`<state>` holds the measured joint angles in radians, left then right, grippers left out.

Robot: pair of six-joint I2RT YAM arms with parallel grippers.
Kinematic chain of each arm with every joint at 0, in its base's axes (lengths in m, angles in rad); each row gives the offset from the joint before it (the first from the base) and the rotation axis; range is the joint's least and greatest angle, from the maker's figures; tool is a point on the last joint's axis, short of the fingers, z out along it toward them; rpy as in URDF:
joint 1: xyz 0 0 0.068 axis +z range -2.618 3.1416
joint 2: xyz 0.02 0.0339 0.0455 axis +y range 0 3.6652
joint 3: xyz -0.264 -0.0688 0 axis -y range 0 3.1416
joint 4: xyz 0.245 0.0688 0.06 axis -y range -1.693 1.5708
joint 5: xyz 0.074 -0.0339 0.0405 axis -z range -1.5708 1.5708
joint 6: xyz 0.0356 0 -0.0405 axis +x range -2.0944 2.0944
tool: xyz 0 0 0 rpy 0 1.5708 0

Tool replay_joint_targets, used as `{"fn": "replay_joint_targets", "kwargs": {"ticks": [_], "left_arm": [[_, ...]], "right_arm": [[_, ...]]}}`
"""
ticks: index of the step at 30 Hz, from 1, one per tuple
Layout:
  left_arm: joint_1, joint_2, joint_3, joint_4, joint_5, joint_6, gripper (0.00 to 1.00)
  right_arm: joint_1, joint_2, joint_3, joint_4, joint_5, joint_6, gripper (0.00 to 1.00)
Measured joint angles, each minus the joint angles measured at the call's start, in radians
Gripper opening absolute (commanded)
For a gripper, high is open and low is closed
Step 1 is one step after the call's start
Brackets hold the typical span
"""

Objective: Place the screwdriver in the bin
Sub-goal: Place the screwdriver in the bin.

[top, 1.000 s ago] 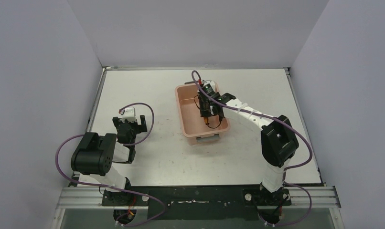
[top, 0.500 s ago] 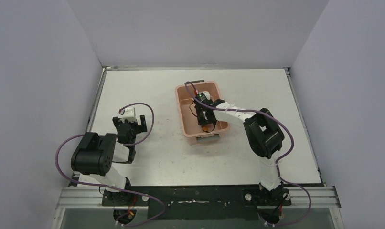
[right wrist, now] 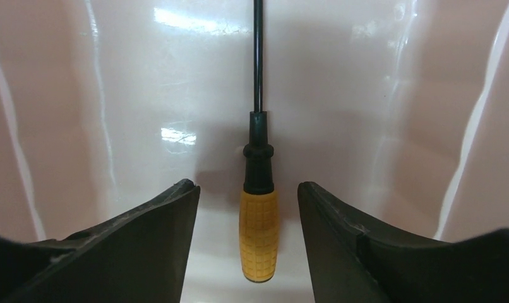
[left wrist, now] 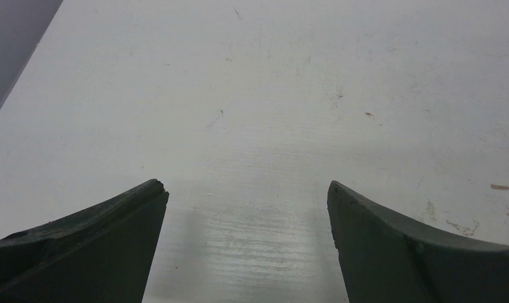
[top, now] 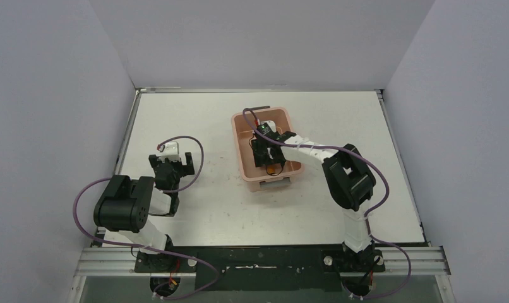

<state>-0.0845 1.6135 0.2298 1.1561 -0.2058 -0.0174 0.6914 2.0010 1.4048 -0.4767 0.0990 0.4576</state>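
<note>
1. The bin (top: 240,146) sits on the table (top: 176,113).
2. The screwdriver (right wrist: 259,218) lies inside the bin, on its floor.
3. The right gripper (right wrist: 245,189) hangs inside the bin, straddling the screwdriver.
4. The left gripper (top: 170,165) sits well left of the bin.

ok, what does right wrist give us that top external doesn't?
Right wrist only: the screwdriver lies on the floor of the bin between the right gripper's parted fingers, a gap on each side. Top external only: the whole bin on the table, and the left gripper well away from it. Both: the right gripper down in the bin, an orange handle at its tip.
</note>
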Motion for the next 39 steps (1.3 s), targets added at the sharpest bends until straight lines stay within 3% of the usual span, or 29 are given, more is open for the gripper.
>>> {"fn": "replay_joint_targets", "kwargs": {"ticks": [14, 21, 32, 39], "left_arm": [[0.000, 0.000, 0.000, 0.000, 0.000, 0.000, 0.97], [0.000, 0.000, 0.000, 0.000, 0.000, 0.000, 0.97], [0.000, 0.000, 0.000, 0.000, 0.000, 0.000, 0.97], [0.000, 0.000, 0.000, 0.000, 0.000, 0.000, 0.97]], "right_arm": [[0.017, -0.139, 0.162, -0.109, 0.036, -0.003, 0.64], [0.018, -0.174, 0.252, -0.158, 0.060, -0.019, 0.78], [0.015, -0.204, 0.264, -0.197, 0.093, -0.064, 0.85], [-0.090, -0.312, 0.213, -0.196, 0.070, -0.097, 1.00]]}}
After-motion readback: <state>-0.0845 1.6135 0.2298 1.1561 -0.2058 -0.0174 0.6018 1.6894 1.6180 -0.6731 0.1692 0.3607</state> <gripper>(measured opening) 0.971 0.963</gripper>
